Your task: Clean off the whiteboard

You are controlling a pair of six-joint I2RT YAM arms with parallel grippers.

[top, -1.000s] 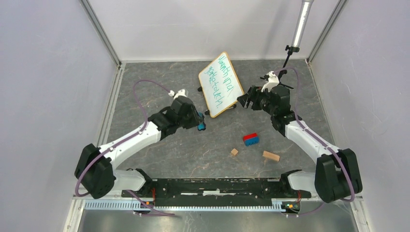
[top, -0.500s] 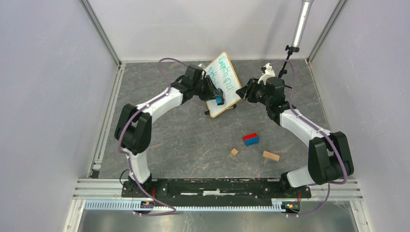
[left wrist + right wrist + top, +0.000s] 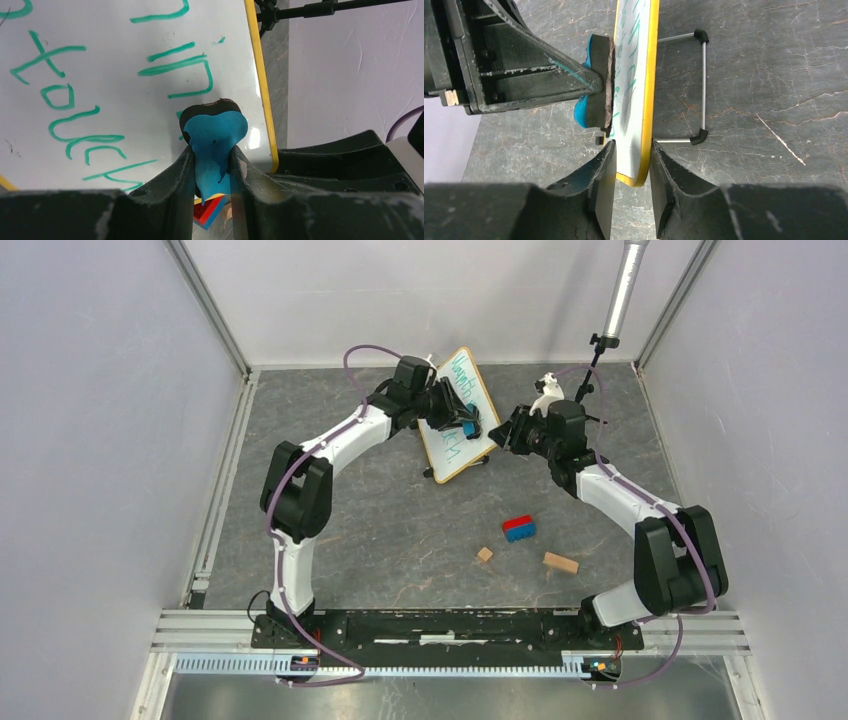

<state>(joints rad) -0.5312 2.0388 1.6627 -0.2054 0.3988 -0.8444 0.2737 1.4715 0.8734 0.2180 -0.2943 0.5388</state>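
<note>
The whiteboard (image 3: 447, 452) stands tilted on its wire stand (image 3: 702, 86) at the back middle, with green writing on its face (image 3: 100, 60). My left gripper (image 3: 466, 426) is shut on a blue eraser (image 3: 215, 132) with a black felt pad. The pad presses against the board's face near the yellow frame, as the right wrist view shows (image 3: 599, 95). My right gripper (image 3: 502, 438) is closing on the whiteboard's right edge (image 3: 644, 100), one finger on the face and one behind the frame. The stand's lower black foot (image 3: 699, 137) rests on the floor behind the board.
A red and blue brick (image 3: 518, 528), a small wooden cube (image 3: 484, 555) and a wooden block (image 3: 560, 563) lie on the grey stone floor in front of the board. A silver pole (image 3: 620, 290) hangs at the back right. Walls close in the left, back and right.
My left arm has moved in from the left to the whiteboard, and the eraser has come onto its face. My right gripper has stayed at the board's edge.
</note>
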